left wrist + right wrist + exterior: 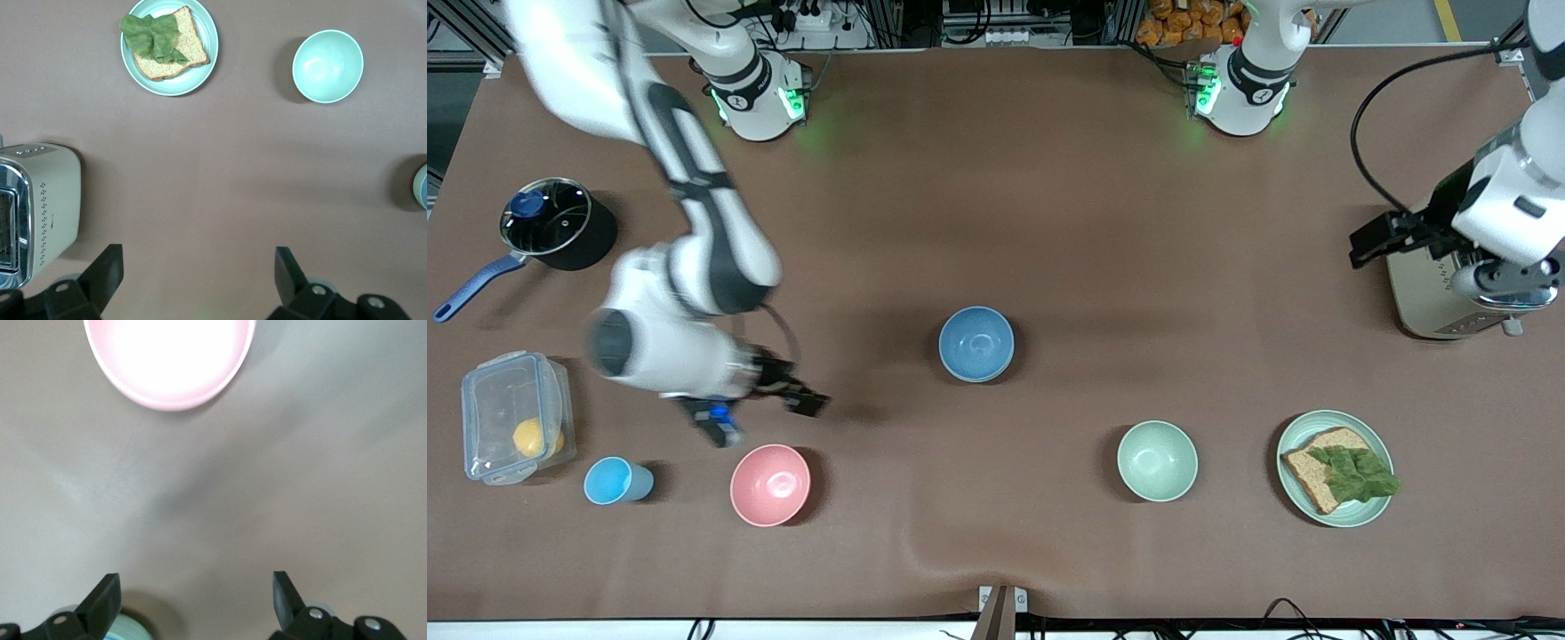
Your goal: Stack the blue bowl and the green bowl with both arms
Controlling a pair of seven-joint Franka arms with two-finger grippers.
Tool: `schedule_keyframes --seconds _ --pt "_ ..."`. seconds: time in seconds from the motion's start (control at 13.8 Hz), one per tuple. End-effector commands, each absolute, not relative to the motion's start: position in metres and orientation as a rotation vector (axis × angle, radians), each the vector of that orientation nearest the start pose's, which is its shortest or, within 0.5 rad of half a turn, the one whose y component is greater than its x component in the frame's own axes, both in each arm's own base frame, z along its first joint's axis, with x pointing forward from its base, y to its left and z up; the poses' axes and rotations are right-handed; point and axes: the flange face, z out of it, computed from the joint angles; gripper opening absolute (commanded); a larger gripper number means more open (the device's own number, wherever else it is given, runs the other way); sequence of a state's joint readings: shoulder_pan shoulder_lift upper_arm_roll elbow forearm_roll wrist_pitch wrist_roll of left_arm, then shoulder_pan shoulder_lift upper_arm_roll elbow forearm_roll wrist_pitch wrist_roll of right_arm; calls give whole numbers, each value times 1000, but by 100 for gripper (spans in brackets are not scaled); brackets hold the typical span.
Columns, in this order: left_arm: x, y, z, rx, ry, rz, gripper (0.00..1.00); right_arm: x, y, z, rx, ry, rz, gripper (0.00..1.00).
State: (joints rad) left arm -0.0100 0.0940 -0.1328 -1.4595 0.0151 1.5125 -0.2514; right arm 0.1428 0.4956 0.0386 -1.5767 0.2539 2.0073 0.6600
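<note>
The blue bowl [976,341] stands upright in the middle of the table. A thin sage-green rim, the green bowl [980,379], shows under its near edge, so the blue bowl seems to sit inside it. The pair also shows at the edge of the left wrist view [421,187]. My right gripper [796,391] is open and empty, well above the table between the stack and the pink bowl [770,484]; it also shows in the right wrist view [197,593]. My left gripper [1371,242] is open and empty, in the air beside the toaster [1440,298]; the left wrist view [199,267] shows bare table under it.
A pale mint bowl [1158,460] and a plate with bread and lettuce [1336,468] lie near the front, toward the left arm's end. A black pot [551,222], a clear container [516,418] and a light-blue cup [615,481] stand at the right arm's end.
</note>
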Motion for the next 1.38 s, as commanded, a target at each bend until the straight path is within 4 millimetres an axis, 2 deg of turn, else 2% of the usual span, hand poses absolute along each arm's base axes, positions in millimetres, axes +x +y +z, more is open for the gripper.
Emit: schedule_keyframes --seconds 0.0,0.22,0.36,0.51,0.72,1.3 --pt "554 -75 627 -3142 -113 69 100 640 95 428 -2967 615 185 100" --pt "544 -74 636 -3136 -107 94 100 609 32 506 -3024 318 150 100" --pt "538 -72 638 -3135 -115 95 100 583 10 551 -3044 191 121 100" --pt "528 -75 639 -3131 -108 98 100 567 3 573 -3138 107 75 100" --pt "528 -72 642 -3136 -69 90 100 565 -8 580 -3146 -41 66 100" --pt "530 -70 646 -3137 -23 73 100 562 -8 589 -3165 -50 84 100"
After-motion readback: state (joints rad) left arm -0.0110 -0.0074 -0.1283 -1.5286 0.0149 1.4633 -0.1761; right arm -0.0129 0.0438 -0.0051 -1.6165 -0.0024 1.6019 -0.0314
